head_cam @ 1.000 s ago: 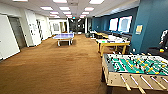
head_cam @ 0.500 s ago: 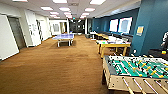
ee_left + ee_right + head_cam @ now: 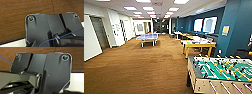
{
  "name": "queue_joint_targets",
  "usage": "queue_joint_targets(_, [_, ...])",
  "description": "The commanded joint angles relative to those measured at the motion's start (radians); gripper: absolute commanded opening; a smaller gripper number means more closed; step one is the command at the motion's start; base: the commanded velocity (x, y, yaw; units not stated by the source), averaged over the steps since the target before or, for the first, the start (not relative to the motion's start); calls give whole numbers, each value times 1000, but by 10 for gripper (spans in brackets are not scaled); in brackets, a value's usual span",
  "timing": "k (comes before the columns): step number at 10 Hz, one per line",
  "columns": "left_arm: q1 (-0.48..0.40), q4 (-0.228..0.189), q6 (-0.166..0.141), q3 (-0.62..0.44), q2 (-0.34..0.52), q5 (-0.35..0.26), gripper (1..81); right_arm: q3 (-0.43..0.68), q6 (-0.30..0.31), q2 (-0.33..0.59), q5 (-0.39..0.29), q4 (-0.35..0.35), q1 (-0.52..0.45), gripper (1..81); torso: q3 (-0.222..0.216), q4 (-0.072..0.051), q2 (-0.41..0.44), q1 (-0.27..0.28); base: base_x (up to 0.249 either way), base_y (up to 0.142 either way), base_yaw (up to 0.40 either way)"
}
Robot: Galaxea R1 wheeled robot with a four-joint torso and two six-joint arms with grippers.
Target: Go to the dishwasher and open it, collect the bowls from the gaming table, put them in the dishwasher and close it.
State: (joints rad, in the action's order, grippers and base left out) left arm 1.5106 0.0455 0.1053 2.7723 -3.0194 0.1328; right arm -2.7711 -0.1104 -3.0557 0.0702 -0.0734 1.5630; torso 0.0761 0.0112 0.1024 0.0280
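Open brown carpet (image 3: 139, 67) runs wide through the room's middle. Foosball table (image 3: 220, 72) blocks near right. Wooden-topped table (image 3: 199, 45) stands beyond it along the blue wall (image 3: 236, 27). Blue table-tennis table (image 3: 147, 37) sits far centre-left.

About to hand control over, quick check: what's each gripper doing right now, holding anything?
Left gripper: cannot be told; the wrist view gives no clear sight of it.
Right gripper: cannot be told, for the same reason.
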Motion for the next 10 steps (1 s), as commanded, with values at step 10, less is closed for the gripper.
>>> queue_joint_targets(10, [-54, 5, 4, 4, 5, -44, 811, 2, -2, -5, -47, 0, -51, 811, 0, 0, 0, 0, 140, 0, 0])
